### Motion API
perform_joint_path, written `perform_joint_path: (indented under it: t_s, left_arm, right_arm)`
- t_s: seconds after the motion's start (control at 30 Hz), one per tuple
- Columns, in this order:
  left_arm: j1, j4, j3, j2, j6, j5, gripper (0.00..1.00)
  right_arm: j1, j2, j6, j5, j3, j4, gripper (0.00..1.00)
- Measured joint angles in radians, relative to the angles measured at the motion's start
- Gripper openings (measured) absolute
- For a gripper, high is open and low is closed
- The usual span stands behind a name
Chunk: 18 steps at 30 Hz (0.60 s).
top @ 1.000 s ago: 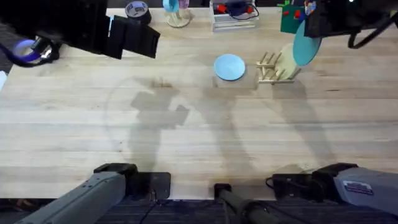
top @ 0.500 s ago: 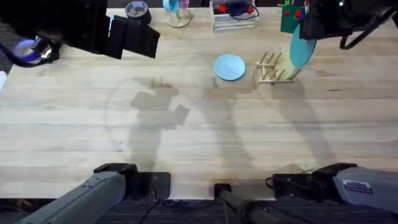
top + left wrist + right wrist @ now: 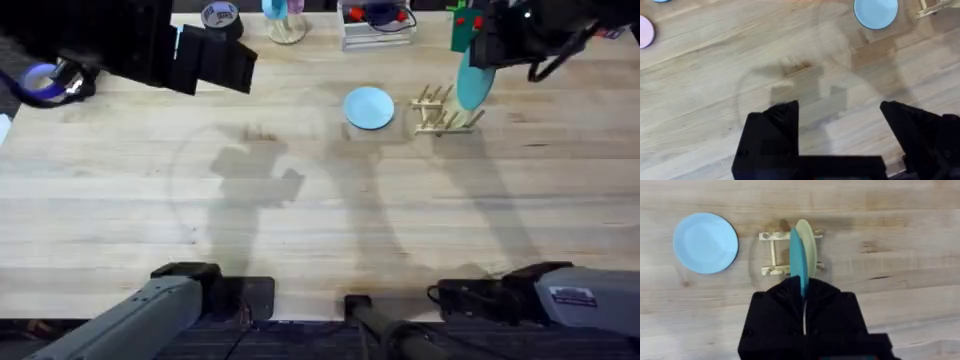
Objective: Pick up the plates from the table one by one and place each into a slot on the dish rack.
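My right gripper (image 3: 802, 287) is shut on the teal plate (image 3: 797, 260), which it holds on edge just above the dish rack (image 3: 774, 253). A cream plate (image 3: 809, 242) stands in the rack right beside the teal one. From overhead the teal plate (image 3: 474, 82) hangs over the right part of the dish rack (image 3: 437, 112), under my right gripper (image 3: 490, 48). The pale blue plate (image 3: 369, 108) lies flat on the table (image 3: 320, 220), left of the rack. High over the table's far left, my left gripper (image 3: 840, 125) is open and holds nothing.
A pink saucer (image 3: 644, 38) lies on the table in the left wrist view. Along the far edge stand a tape roll (image 3: 221, 15), a white wire rack (image 3: 375, 24) and a green block (image 3: 466, 28). My left arm (image 3: 150, 45) looms dark at the upper left.
My right gripper has carried the teal plate leftward, from beyond the rack's right end to over the rack. The left arm and the pale blue plate have not moved.
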Motion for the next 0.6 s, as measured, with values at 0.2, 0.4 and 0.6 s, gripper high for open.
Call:
perform_joint_path:
  t_s: [0.2, 0.4, 0.6]
  left_arm:
    - [0.0, 0.0, 0.0, 0.0, 0.0, 0.0, 0.992]
    - [0.0, 0.0, 0.0, 0.0, 0.0, 0.0, 0.993]
    - [0.0, 0.0, 0.0, 0.0, 0.0, 0.0, 0.993]
  right_arm:
    - [-0.001, 0.035, 0.002, -0.01, 0.0, 0.018, 0.029]
    - [-0.015, 0.052, 0.002, -0.017, -0.001, 0.019, 0.029]
    - [-0.024, 0.067, 0.002, -0.017, -0.002, 0.022, 0.029]
